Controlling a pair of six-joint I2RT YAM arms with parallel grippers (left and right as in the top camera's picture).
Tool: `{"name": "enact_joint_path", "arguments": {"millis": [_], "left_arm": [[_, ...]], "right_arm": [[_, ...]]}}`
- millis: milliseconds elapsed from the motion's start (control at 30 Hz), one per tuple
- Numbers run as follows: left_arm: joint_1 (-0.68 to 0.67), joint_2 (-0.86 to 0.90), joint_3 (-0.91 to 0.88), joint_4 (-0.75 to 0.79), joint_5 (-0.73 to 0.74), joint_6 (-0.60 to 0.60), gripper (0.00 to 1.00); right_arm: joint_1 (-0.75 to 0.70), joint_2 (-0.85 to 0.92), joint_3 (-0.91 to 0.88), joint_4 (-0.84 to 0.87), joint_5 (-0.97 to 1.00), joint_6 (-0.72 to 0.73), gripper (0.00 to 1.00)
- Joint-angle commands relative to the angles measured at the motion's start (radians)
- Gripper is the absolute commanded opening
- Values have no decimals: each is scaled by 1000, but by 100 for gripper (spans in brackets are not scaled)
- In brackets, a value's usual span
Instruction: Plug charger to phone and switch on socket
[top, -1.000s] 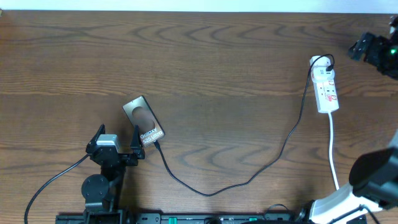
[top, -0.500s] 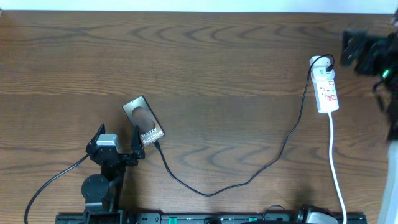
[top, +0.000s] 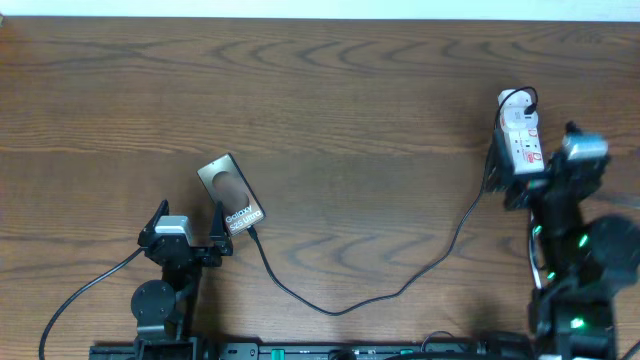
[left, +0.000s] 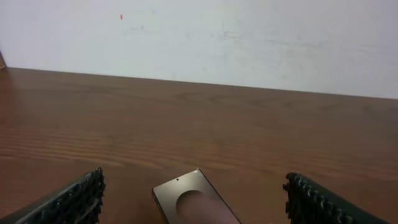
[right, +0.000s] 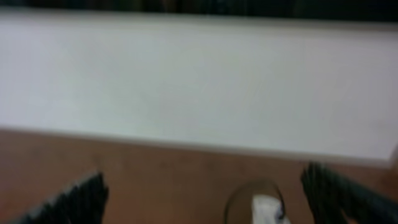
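Well, the charger (top: 336, 312) looks plugged into the phone (top: 232, 195), lower left, by the open left hand (top: 190, 216). The open right hand (top: 522, 176) hangs over the socket (top: 520, 130), upper right; drawing back to rest seems next

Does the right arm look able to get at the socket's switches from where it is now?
Probably yes. The right gripper is high over the socket, jaws open, and nothing seems to block the way.
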Motion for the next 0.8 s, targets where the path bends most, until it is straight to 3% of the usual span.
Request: {"name": "enact_joint_path", "arguments": {"millis": [0,300,667,767], "left_arm": [[-4,-6,-9,-45,16,10,90],[-4,-6,-9,-45,16,10,90],[-4,-6,-9,-45,16,10,90],[-4,-6,-9,-45,16,10,90]], "right_arm": [[19,-102,-166,113,11,-19,99],[19,-355,-557,436,10,-18,99],[19,-585,-566,-109,18,-19,99],[19,-573,-566,-107,20,-19,99]]}}
